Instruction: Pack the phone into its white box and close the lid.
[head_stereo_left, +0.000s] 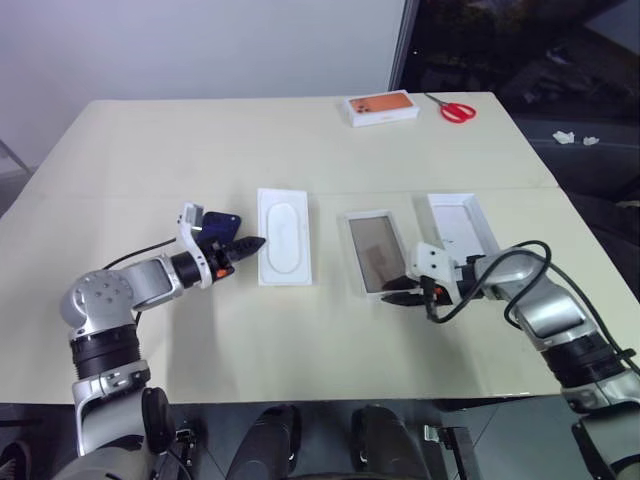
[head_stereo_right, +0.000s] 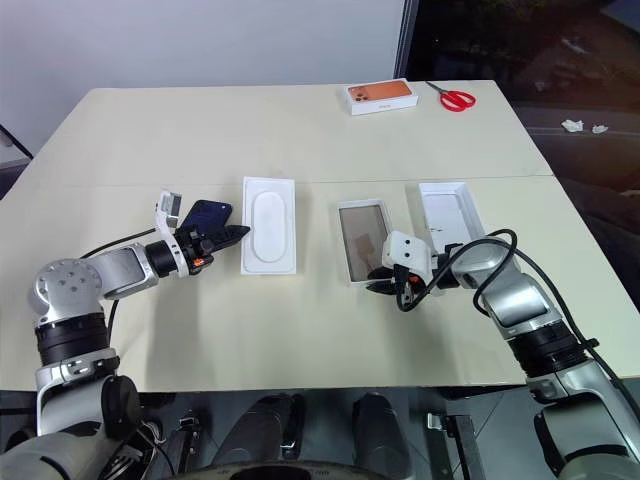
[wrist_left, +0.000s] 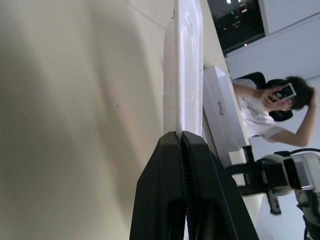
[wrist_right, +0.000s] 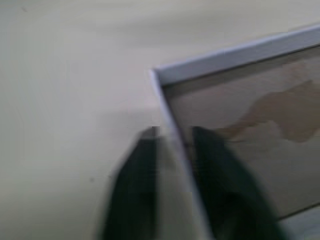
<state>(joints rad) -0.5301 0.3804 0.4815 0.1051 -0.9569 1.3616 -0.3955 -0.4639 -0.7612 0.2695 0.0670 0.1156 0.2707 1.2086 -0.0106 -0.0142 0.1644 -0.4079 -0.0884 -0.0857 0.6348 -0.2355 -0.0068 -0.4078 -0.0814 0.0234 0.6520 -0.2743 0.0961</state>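
Left gripper (head_stereo_right: 232, 236): jaws pressed together on the insert's left edge, forearm lying low over the surface (head_stereo_left: 150, 150), tips aimed at the white insert.
Phone (head_stereo_right: 207, 213): dark blue slab, just behind the left gripper's wrist, near the insert's left edge; not yet packed.
White insert (head_stereo_left: 284, 236): held up off the surface by the left gripper, oval recess up, between the phone and the box.
White box (head_stereo_left: 375, 252): open tray, tan floor showing, right of centre.
Right gripper (head_stereo_left: 398, 295): jaws closing astride the box's near wall, one inside and one outside, wrist bent inward from the right.
Lid (head_stereo_right: 447, 212): plain white inside up, just right of the box.
Risk: the right gripper's corner pinch could likely drag or tip the light tray, or knock it into the lid; the left wrist, so close to the phone, might nudge it away.
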